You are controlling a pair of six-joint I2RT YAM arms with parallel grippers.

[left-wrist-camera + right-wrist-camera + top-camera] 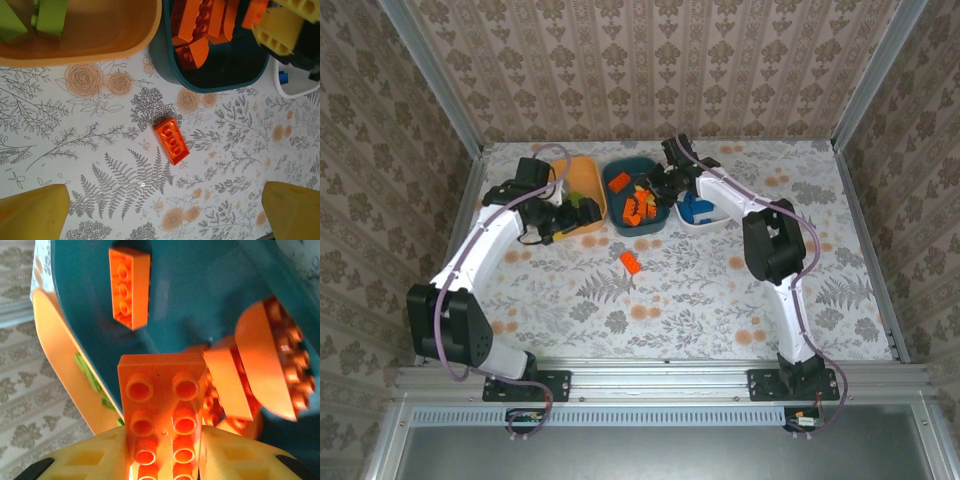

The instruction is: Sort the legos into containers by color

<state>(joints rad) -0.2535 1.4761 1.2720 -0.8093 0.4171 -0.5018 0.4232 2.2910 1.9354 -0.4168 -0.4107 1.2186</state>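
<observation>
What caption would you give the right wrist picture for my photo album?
Right gripper pinches an orange brick over the dark teal bowl, where other orange bricks lie.

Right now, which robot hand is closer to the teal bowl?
Right. The right gripper holds a brick above the teal bowl; the left gripper is beside the orange bowl.

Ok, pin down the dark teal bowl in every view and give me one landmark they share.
Top external: dark teal bowl, middle of three at the table's far side.
Left wrist: dark teal bowl at the top edge, right of centre.
Right wrist: dark teal bowl across the upper frame, beyond the orange brick in the right end effector.
Shared landmark: the orange bowl bordering its left side in each.
</observation>
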